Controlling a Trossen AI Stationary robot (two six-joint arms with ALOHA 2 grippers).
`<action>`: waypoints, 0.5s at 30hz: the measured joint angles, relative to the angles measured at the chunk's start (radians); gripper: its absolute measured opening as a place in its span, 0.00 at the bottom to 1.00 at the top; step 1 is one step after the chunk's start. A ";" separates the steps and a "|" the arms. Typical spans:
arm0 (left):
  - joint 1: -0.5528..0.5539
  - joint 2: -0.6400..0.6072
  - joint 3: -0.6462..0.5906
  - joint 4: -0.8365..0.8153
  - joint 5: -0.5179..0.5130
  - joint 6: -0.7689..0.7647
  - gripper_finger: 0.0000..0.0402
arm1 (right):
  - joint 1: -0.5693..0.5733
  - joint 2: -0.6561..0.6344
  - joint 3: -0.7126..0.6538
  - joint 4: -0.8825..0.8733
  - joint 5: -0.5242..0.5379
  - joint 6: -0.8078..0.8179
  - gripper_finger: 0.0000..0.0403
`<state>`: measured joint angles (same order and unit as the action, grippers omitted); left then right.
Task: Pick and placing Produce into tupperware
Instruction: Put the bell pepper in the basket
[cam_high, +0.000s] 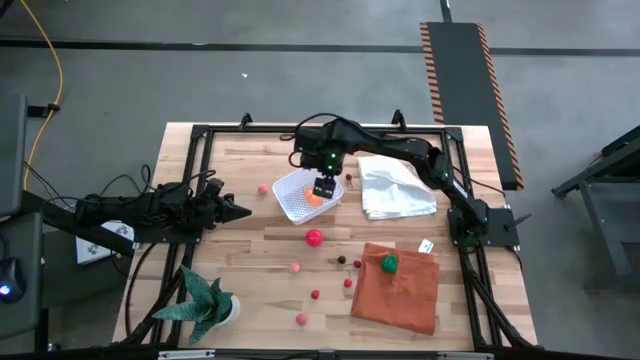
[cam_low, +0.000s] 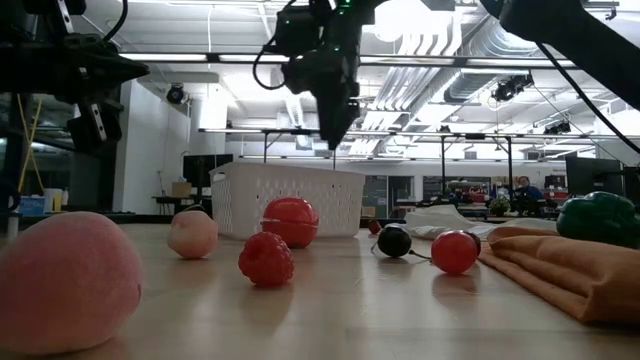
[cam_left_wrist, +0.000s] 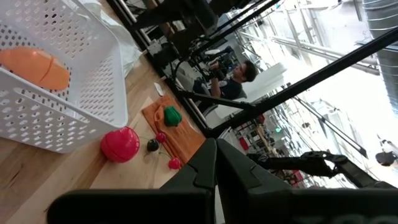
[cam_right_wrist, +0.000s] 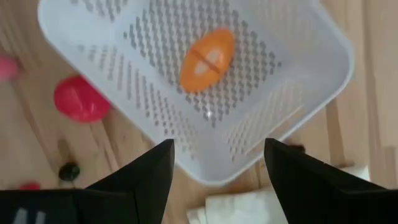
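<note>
One orange produce piece (cam_right_wrist: 208, 57) is seen inside the white tupperware (cam_high: 290, 205) at upper centre of the high view; the right gripper (cam_right_wrist: 214, 162) is held above it, fingers apart and empty. The left gripper (cam_high: 240, 211), at centre left, is closed.

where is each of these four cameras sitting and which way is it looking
High view: overhead, facing straight down on the table; both arms show, the right gripper over the white tub.
Low view: at table-top height, looking level across at the tub; arms come in from above.
Left wrist view: on the left arm, past its shut fingers toward the tub's side.
Right wrist view: on the right arm, looking down between open fingers into the tub.
Shared: both wrist views show the orange piece inside the tub.
</note>
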<state>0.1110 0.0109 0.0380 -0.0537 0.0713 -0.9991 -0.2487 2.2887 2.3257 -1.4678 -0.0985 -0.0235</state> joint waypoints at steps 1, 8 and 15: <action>0.000 0.000 0.000 0.000 0.000 0.000 0.00 | 0.001 -0.002 0.000 -0.015 0.000 -0.007 0.60; 0.000 0.000 0.000 0.000 0.000 0.000 0.00 | -0.002 -0.026 0.000 -0.098 0.028 -0.030 0.60; 0.000 0.000 0.000 0.000 -0.002 0.000 0.00 | -0.006 -0.070 0.000 -0.104 0.027 -0.033 0.60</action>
<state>0.1110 0.0109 0.0380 -0.0540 0.0696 -0.9993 -0.2550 2.2190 2.3253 -1.5715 -0.0719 -0.0563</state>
